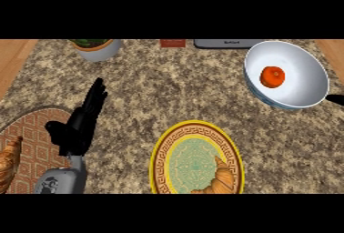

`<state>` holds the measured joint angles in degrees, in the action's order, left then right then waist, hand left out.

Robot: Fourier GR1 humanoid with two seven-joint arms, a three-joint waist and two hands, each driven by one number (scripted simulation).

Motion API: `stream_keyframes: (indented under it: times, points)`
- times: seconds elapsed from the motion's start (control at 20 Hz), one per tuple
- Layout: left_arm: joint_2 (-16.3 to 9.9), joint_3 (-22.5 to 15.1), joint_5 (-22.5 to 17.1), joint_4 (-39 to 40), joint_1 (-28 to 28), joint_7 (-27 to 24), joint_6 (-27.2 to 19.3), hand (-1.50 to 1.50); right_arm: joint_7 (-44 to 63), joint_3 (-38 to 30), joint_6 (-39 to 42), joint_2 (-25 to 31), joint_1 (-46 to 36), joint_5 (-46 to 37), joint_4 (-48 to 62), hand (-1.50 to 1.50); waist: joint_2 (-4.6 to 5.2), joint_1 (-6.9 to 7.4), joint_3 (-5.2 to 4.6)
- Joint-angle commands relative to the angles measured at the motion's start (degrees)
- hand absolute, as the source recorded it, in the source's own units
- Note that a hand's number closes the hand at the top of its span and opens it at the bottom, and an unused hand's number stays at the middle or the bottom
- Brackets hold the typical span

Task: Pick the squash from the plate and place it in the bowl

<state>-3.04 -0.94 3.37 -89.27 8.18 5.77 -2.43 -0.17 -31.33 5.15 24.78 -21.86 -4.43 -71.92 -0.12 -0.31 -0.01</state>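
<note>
Squash [273, 76]: small, orange, round; lies inside the white bowl [316, 88], far right. Judged light, stiff, smooth-skinned; take across its widest girth. Patterned plate [161, 159], near centre, holds a croissant [218, 181]. Left hand [80, 123]: fingers straight, empty. Right hand barely seen.

Speckled stone counter [174, 86] — glossy white bowl [302, 86], glazed patterned plate [161, 154].
</note>
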Motion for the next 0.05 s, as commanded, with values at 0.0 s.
stream_keyframes:
  times: [0.0]
  points:
    - [0.67,-1.29,0.49,-1.83,-2.8,-1.37,0.31,0.0,-3.81,-0.23,1.73,-0.72,5.97,2.28,-0.73,-1.5,0.08,0.27,0.02]
